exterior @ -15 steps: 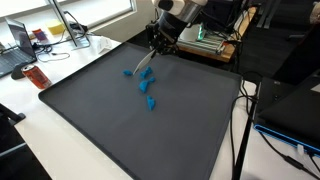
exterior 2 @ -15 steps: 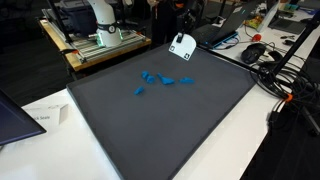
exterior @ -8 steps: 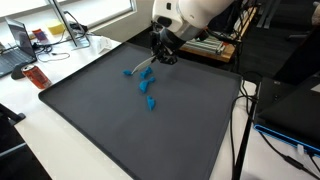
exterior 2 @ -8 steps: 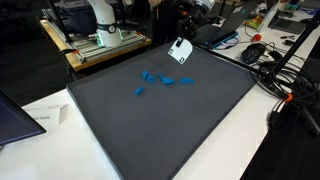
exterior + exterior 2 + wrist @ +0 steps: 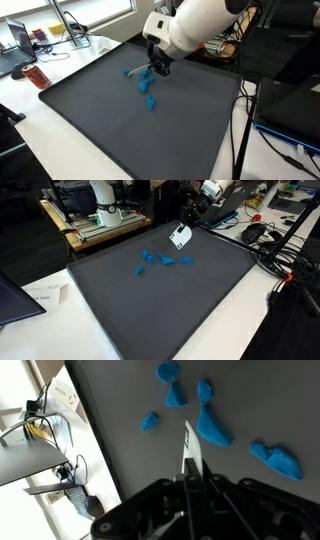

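My gripper [image 5: 190, 475] is shut on a thin white card [image 5: 189, 452], seen edge-on in the wrist view. In an exterior view the card [image 5: 180, 237] hangs below the gripper [image 5: 189, 220] as a small white square with dark marks. Several small blue pieces lie on the dark grey mat [image 5: 130, 130]: in the wrist view one large piece [image 5: 213, 430] is just beside the card's tip, others [image 5: 176, 395] [image 5: 278, 460] are around it. In both exterior views the gripper [image 5: 158, 70] hovers over the far end of the blue cluster [image 5: 146, 88] [image 5: 165, 260].
The mat [image 5: 160, 300] covers a table. A red can [image 5: 37, 76] and a laptop [image 5: 20, 40] stand on a desk beside it. Cables and a mouse [image 5: 258, 230] lie past one edge, a metal rack [image 5: 100, 220] behind.
The arm has moved slightly lower over the mat, keeping the gripper and white card close to the blue pieces.
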`<state>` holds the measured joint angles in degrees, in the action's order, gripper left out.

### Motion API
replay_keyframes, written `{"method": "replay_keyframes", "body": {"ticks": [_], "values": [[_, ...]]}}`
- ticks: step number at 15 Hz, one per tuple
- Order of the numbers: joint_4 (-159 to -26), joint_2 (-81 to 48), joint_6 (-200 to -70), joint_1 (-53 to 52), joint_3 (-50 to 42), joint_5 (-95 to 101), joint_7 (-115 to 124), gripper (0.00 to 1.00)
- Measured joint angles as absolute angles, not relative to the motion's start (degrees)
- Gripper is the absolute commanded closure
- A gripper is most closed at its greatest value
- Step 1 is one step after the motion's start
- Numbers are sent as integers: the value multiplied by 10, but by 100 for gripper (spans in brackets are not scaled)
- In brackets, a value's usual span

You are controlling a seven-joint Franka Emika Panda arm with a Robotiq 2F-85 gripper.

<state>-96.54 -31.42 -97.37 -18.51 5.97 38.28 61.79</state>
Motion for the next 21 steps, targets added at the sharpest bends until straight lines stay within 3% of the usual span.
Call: {"method": "replay_keyframes", "body": {"ticks": [12, 21], "values": [[-781, -441, -921, -227, 39, 372, 624, 99], [-752, -445, -935, -154, 25, 280, 406, 99]]}}
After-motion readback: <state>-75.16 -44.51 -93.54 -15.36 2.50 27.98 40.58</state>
